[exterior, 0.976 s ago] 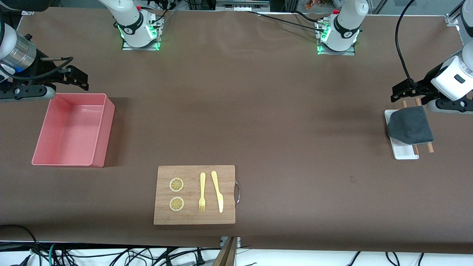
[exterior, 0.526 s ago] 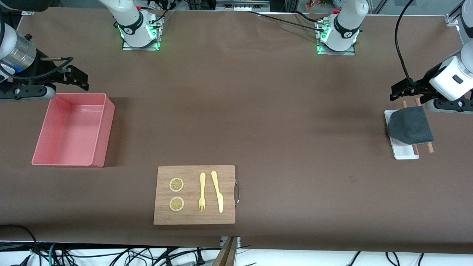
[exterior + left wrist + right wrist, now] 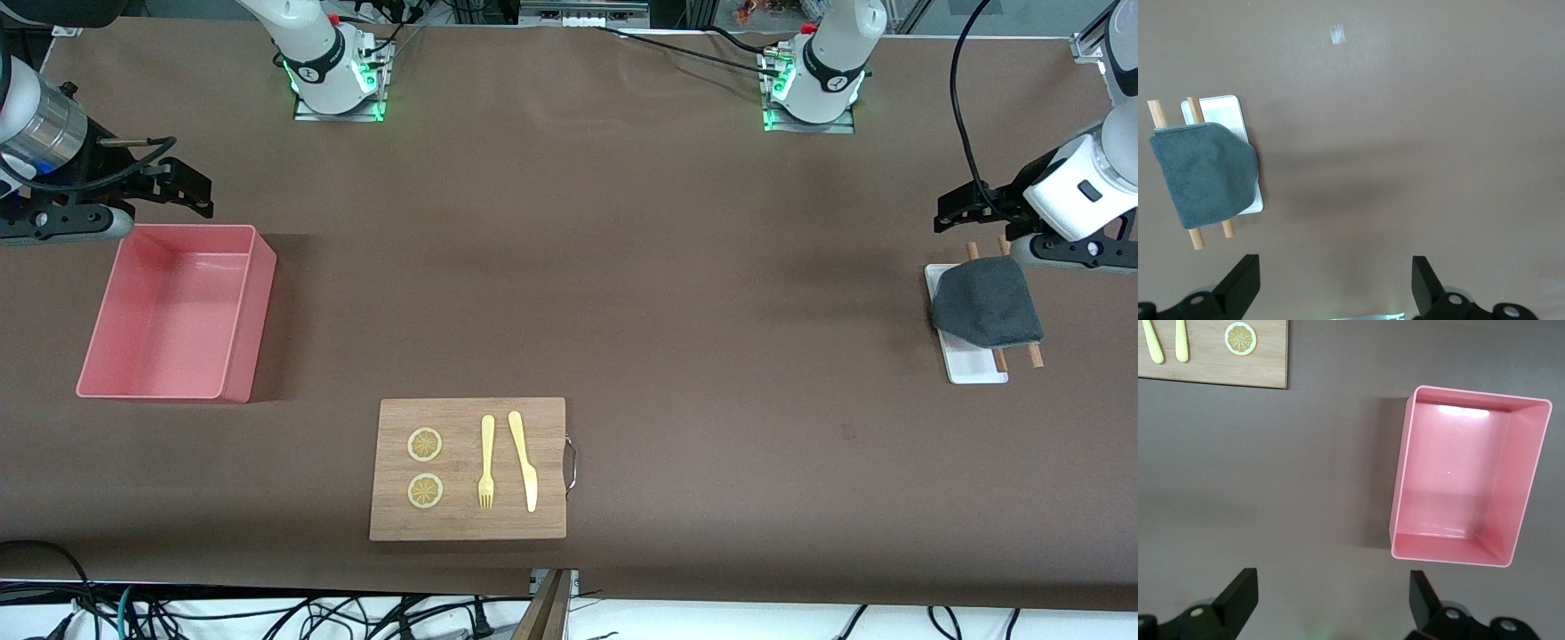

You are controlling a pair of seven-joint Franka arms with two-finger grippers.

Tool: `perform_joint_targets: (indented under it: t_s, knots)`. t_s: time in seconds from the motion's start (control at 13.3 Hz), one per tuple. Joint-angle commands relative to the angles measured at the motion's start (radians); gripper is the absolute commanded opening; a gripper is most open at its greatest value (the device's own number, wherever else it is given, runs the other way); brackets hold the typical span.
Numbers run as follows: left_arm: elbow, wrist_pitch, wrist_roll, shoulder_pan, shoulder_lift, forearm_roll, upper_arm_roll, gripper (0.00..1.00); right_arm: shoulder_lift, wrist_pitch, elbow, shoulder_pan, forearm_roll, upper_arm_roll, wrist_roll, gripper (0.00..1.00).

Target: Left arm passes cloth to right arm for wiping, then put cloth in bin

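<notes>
The step in hand looks like the left arm's approach to the cloth (image 3: pixel 987 302). The left gripper (image 3: pixel 978 216) hangs over the table just beside it, jaws spread wide and holding nothing. A good pick would come straight down over the cloth's raised middle and pinch fabric only (the two wooden sticks (image 3: pixel 1194 235) under it could snag). The cloth is charcoal grey, limp and plain, draped across the sticks and a small white tray (image 3: pixel 967 365) at the left arm's end. The right gripper (image 3: pixel 164 188) waits, also spread and empty, beside the bin (image 3: pixel 238 313).
</notes>
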Motion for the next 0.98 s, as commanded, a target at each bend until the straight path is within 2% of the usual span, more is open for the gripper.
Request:
perform_joint_targets:
  t_s: [0.0,0.38,0.53,0.6,0.9]
  knots:
    - [0.006,-0.035,0.189,0.032,0.07,0.075,0.002,1.0,0.006,-0.02,0.022,-0.009,0.004,0.006,-0.004,1.0]
    - [0.077,-0.027,0.336,0.013,0.324,0.348,0.0,1.0,0.006,-0.02,0.022,-0.009,0.002,0.006,-0.005,1.0]
    - [0.1,-0.026,0.353,0.01,0.413,0.497,-0.007,1.0,0.006,-0.02,0.022,-0.009,0.002,0.006,-0.005,1.0]
    - [0.106,-0.008,0.374,0.01,0.444,0.526,-0.01,1.0,0.006,-0.02,0.021,-0.009,0.002,0.006,-0.005,1.0]
    - [0.101,0.222,0.627,0.028,0.497,0.563,-0.004,1.0,0.006,-0.019,0.023,-0.009,0.002,0.005,-0.005,1.0]
